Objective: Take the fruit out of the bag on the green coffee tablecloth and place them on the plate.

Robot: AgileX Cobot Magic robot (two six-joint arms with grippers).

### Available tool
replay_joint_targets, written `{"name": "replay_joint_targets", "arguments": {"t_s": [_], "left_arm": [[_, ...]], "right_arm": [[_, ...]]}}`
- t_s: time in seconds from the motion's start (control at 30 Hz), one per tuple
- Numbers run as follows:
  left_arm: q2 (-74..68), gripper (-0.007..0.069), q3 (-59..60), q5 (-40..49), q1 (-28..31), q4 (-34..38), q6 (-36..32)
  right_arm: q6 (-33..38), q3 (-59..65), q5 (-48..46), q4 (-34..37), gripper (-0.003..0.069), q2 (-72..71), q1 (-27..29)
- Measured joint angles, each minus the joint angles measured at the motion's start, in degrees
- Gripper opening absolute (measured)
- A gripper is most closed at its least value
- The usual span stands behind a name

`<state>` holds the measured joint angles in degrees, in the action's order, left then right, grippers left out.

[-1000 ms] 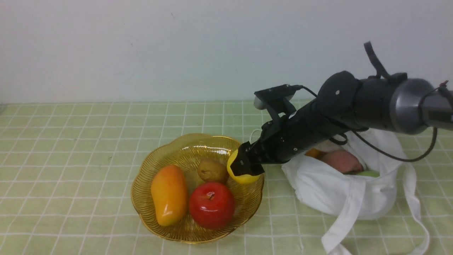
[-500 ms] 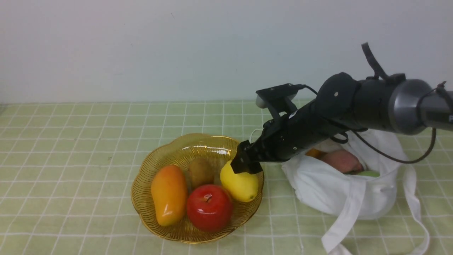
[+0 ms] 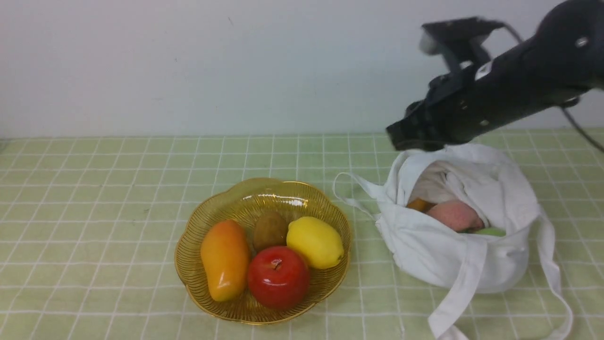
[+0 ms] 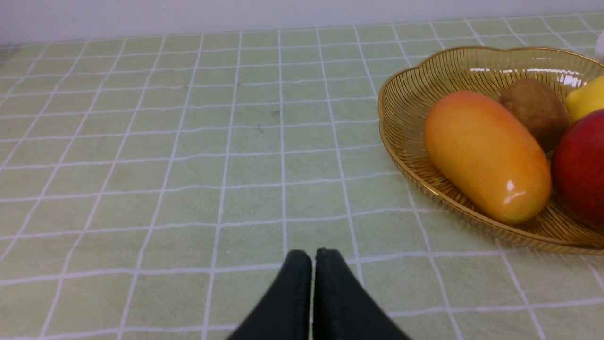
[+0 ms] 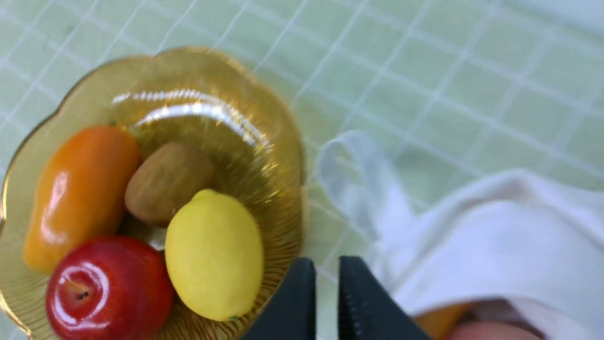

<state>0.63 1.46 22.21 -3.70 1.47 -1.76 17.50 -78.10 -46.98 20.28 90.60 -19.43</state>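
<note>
Matte, fuzzy-looking skin on the peach (image 3: pixel 454 215), so probably light, rigid and not slippery; best pinched across its widest middle, from above, through the open mouth of the bag (image 3: pixel 453 259). Sits there in soft white cloth beside a small orange fruit (image 3: pixel 418 204) and a pale green one (image 3: pixel 490 231), both mostly buried, so hard to say how much room for a jaw on either side. Expect limp fabric to fold and snag rather than resist. Already in the plate (image 3: pixel 181 245) on the green coffee tablecloth (image 3: pixel 94 212): lemon (image 3: pixel 315 242), mango (image 3: pixel 225 259), apple (image 3: pixel 278 276), kiwi (image 3: pixel 270 230). Right jaws hanging above the bag's plate-side edge, drawn nearly together on nothing; left jaws pressed together, low over the tablecloth off the mango side of the plate.
</note>
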Motion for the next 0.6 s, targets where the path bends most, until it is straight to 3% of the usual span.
{"name": "replay_joint_targets", "arguments": {"t_s": [0.1,0.37,0.53,0.6], "left_arm": [[0.0,-0.0008,0.0,0.0,0.0,0.0,0.0],[0.0,-0.0008,0.0,0.0,0.0,0.0,0.0],[0.0,-0.0008,0.0,0.0,0.0,0.0,0.0],[0.0,-0.0008,0.0,0.0,0.0,0.0,0.0]], "right_arm": [[-5.83,0.0,-1.85,-4.43,-0.0009,-11.64,1.78],[-16.27,5.56,1.58,-10.78,-0.0013,-38.86,1.86],[-18.55,20.11,11.04,-12.96,-0.0013,-55.62,1.86],[-18.61,31.77,16.98,-13.86,-0.0013,-66.02,1.86]]}}
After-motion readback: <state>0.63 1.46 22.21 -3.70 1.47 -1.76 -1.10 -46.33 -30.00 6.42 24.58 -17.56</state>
